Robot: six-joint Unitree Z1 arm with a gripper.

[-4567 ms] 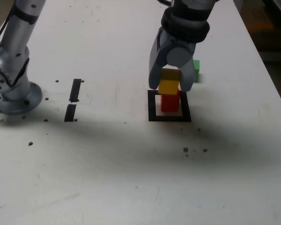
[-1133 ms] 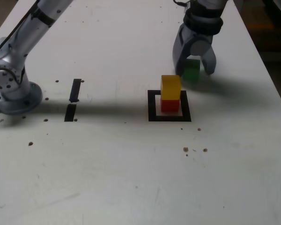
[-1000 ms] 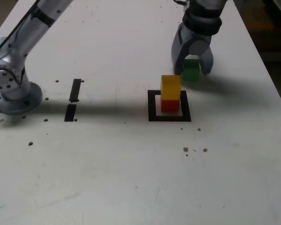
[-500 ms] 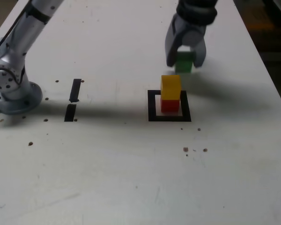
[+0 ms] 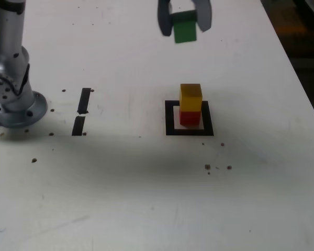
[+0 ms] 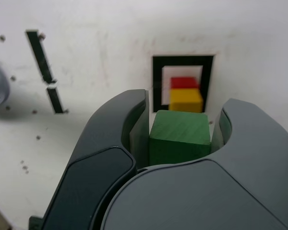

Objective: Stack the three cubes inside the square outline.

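The dark grey two-fingered gripper (image 5: 184, 21) is clamped on the small solid green cube (image 5: 184, 31), one finger pressed to each side, and holds it in the air high above the white table (image 5: 146, 178). In the exterior view only the lower ends of the fingers show; the picture's top edge cuts off the rest of the gripper and the wrist. In the wrist view the gripper's body fills the foreground and hides the cube's near part, leaving its top face and a little of one side.

Below and nearer the camera in the exterior view, the small yellow cube (image 5: 191, 97) sits squarely on the small red cube (image 5: 190, 117). The red one stands inside the thick black tape square outline (image 5: 170, 117) with its white interior. The pair covers part of the outline's far edge.

Well apart, toward the exterior view's left, lie two short black tape strips (image 5: 82, 110) end to end. Beyond them the silver arm base (image 5: 10, 99) stands at the frame edge, its upper links cut off. Small dark specks dot the tabletop.
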